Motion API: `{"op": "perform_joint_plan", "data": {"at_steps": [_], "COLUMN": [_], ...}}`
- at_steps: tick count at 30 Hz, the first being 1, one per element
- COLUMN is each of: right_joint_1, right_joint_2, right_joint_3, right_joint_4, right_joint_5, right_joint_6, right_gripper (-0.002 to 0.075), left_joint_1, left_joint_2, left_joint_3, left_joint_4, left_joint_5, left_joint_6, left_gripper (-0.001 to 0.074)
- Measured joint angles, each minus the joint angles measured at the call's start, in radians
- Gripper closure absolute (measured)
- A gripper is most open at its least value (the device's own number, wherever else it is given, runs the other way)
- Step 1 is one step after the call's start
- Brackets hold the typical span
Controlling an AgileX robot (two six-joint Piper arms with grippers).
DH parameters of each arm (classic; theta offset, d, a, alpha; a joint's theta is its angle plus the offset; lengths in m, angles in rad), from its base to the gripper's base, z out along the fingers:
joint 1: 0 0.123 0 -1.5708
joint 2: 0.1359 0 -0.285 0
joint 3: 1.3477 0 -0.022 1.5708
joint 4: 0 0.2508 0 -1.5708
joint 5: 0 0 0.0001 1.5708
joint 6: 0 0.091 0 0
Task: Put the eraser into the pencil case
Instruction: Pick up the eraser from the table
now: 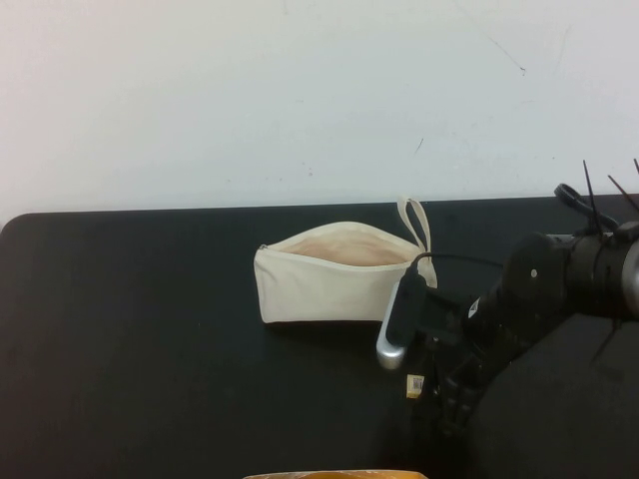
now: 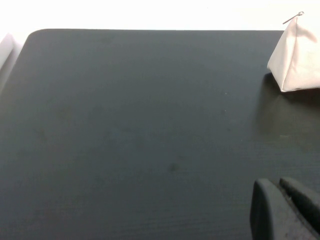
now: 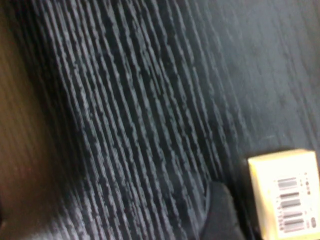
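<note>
One pencil case (image 1: 324,274) lies on the single black counter (image 1: 140,339), with one eraser (image 1: 413,385) at its five o'clock. Two end effectors: the right end effector (image 1: 424,384) low over the eraser, the left end effector (image 2: 285,212) above bare counter.

The table (image 1: 150,329) is matte black with a faint wood-grain streak, set against a plain white wall (image 1: 300,90). The pencil case (image 1: 324,279) on it is cream-white with a pale beige-pink lining, while the eraser (image 3: 285,192) beside it is tan-yellow with a white label of black barcode stripes. The right gripper (image 1: 424,391) by the eraser is black, its wrist camera (image 1: 396,324) black with a silver end; the left gripper (image 2: 282,212), well left of the case, shows dark grey.
</note>
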Motion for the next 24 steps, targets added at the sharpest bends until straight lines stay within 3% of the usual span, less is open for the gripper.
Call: {"op": "perform_joint_plan", "data": {"at_steps": [3,7,16,24], "right_joint_1": [0.0,0.0,0.0,0.0], "right_joint_2": [0.0,0.0,0.0,-0.068], "right_joint_3": [-0.002,-0.002,-0.013,-0.239], "right_joint_4": [-0.006,0.007,0.237,0.413], "right_joint_5": [0.004,0.001,0.031,0.221], "right_joint_6": [0.007,0.009,0.009,-0.034], "right_gripper": [0.0351,0.0524,0.0525,0.0525], "left_joint_1": [0.0,0.0,0.0,0.0], "left_joint_2": [0.0,0.0,0.0,0.0], "left_joint_3": [0.0,0.0,0.0,0.0], "left_joint_4": [0.0,0.0,0.0,0.0], "left_joint_5": [0.0,0.0,0.0,0.0], "left_joint_6": [0.0,0.0,0.0,0.0], "left_gripper": [0.0736,0.0736,0.0736,0.0736]}}
